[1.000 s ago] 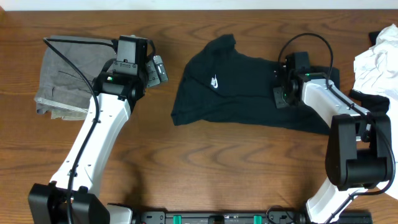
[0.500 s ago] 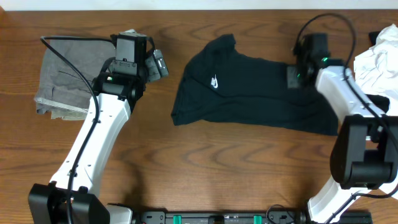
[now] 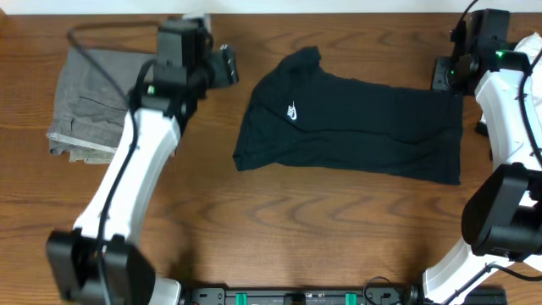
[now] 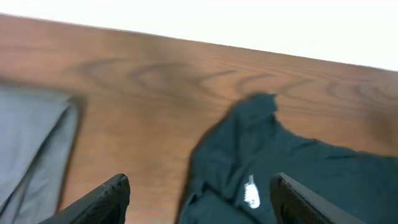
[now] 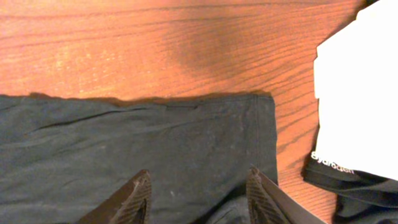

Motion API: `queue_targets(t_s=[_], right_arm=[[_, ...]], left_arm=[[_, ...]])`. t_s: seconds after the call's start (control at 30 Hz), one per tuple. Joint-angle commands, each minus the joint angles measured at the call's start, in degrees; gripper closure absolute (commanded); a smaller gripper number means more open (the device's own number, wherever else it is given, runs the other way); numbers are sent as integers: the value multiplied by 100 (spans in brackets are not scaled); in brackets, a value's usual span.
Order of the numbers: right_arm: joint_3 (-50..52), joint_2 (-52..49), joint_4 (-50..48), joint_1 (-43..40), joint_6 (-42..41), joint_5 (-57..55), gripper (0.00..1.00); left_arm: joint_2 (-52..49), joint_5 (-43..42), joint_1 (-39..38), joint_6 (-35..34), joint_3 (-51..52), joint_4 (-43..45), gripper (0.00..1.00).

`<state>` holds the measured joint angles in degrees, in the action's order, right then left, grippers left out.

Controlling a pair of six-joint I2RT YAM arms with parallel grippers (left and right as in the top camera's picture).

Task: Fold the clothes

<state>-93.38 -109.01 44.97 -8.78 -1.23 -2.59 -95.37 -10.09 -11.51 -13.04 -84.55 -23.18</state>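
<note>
The black T-shirt of the clothes lies spread flat mid-table, with its white logo facing up. My left gripper hovers open over bare wood, left of the shirt's collar. In the left wrist view the left gripper has nothing between its fingers, and the T-shirt is just ahead. My right gripper is open above the shirt's far right corner. The right wrist view shows the right gripper with its fingers apart over the hem of the T-shirt.
Folded grey trousers lie at the far left, and the trousers also show in the left wrist view. A white garment is bunched at the right edge. That white garment and a black waistband lie right beside the shirt's corner.
The right gripper lifted off the shirt and moved toward the far right corner, opening. The left gripper moved toward the far edge and to the right.
</note>
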Motion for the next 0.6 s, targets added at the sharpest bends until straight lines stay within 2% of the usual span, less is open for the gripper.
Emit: queue_targets(t_s=[0.0,0.17,0.27,0.3,0.37,0.4,0.57], right_arm=[[-114,26,-63,-22,-39,155,50],[-111,24,-138,-22,-42,155,45],[-109,24,-144,-22,-42,155,44],[-105,24,-136,-22,-42,155,45],[-94,24,-125,-22,-42,155,45],[-87,24,-122,-22,-42,155,44],[-57,13,-125,-17,-39,153,45]], left_arm=[[-693,-555,-208,601,-944,-247,26],[-1759,-468,-688,1147,-2039,-446,26],[-2280,164,-940,1403,-2157,-380,32],[-2433,400,-994,1556,-2157,-378,35],[-2726,841,-1064,1891,-2157,-363,55],[-2894,1043,-1082,2055,-2155,-323,59],[-3412,1316,-1047,2227,-2155,24,60]])
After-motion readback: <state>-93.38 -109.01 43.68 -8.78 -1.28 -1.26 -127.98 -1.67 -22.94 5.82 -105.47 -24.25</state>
